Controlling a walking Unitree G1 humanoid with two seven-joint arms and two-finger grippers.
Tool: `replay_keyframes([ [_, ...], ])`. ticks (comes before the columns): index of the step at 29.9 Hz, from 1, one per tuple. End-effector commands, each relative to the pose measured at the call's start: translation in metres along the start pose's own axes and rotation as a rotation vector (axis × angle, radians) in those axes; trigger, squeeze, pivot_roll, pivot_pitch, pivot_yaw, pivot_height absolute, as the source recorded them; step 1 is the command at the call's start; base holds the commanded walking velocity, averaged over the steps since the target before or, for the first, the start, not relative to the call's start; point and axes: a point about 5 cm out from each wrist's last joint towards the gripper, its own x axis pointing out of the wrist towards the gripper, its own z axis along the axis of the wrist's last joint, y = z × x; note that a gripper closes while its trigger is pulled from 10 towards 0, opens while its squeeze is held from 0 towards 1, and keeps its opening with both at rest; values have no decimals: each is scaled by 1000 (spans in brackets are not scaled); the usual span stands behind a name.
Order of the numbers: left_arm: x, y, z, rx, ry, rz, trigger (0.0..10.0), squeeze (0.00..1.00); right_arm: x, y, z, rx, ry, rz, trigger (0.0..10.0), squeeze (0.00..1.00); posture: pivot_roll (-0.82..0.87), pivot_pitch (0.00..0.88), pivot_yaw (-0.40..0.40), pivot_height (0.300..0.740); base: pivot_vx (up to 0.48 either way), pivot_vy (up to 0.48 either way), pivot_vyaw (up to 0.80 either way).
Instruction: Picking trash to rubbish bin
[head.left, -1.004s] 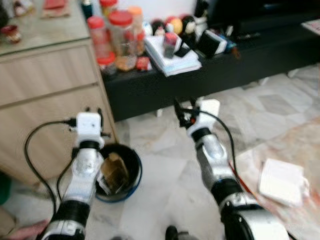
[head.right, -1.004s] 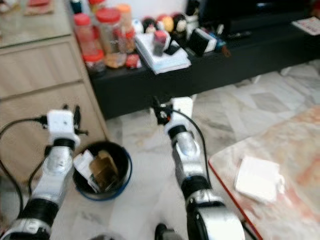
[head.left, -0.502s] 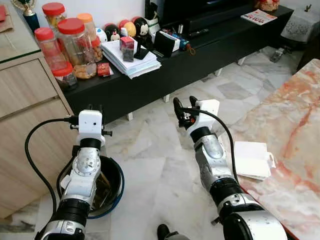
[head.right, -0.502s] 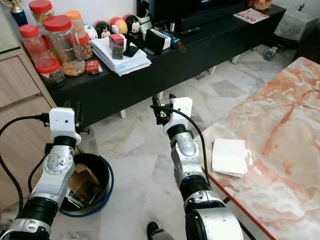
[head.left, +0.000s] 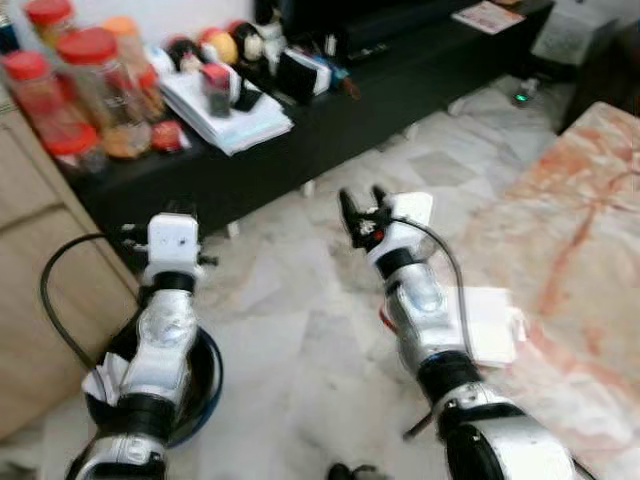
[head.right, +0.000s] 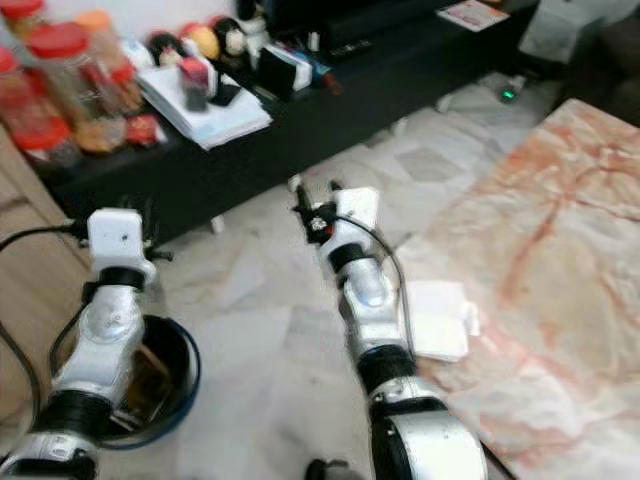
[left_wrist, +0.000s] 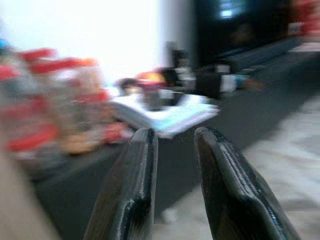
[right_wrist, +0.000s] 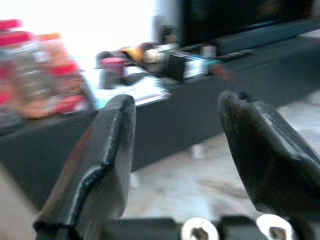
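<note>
1. Camera has swung since half a second ago: whole scene is shifting, marble table now filling more of the right side, bin sliding toward the lower left corner. Both arms are raised and still moving. Frames are blurring.
2. Landmark: the rubbish bin (head.left: 205, 395), black with a blue rim, sitting on the pale marble floor (head.left: 300, 330). Left forearm is crossing over it and hiding most of the opening.
3. Inside the bin: brown cardboard scrap (head.right: 150, 375) showing past the arm; white crumpled trash (head.left: 103, 378) poking up at the bin's left rim.
4. Left gripper (left_wrist: 172, 150) is hanging in the air just beyond the bin, fingers standing a narrow gap apart, holding nothing.
5. Right gripper (head.left: 362, 205) is hovering over the floor, right of the bin and further out, fingers spread wide, empty.
6. White folded paper (head.left: 490, 325) is lying on the near edge of the marble table (head.left: 580, 250), well right of the bin, just beside the right forearm.
7. Wooden cabinet (head.left: 40, 290) is standing just left of the bin.
8. Beyond the bin: low black TV bench (head.left: 330, 110) carrying red-lidded jars (head.left: 95, 75), a paper stack (head.left: 225, 105) and small round figurines (head.left: 215, 45).
</note>
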Motion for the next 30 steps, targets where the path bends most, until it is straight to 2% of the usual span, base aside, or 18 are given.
replay_keyframes([
  [1, 0, 6, 1, 24, -4, 6, 10000, 0, 0, 8, -3, 19, 3, 13, 10000, 0, 120, 146, -41, 740, 0, 0, -744],
  [20, 3, 7, 6, 22, -25, -4, 10000, 0, -1, 13, -3, 32, -3, 30, 10000, 0, 130, 145, -38, 740, 0, 0, -742],
  [30, 2, -2, 4, -8, 4, -99, 10000, 0, -2, 15, -4, 54, 3, 42, 10000, 0, 131, 156, -41, 740, 0, 0, 0],
])
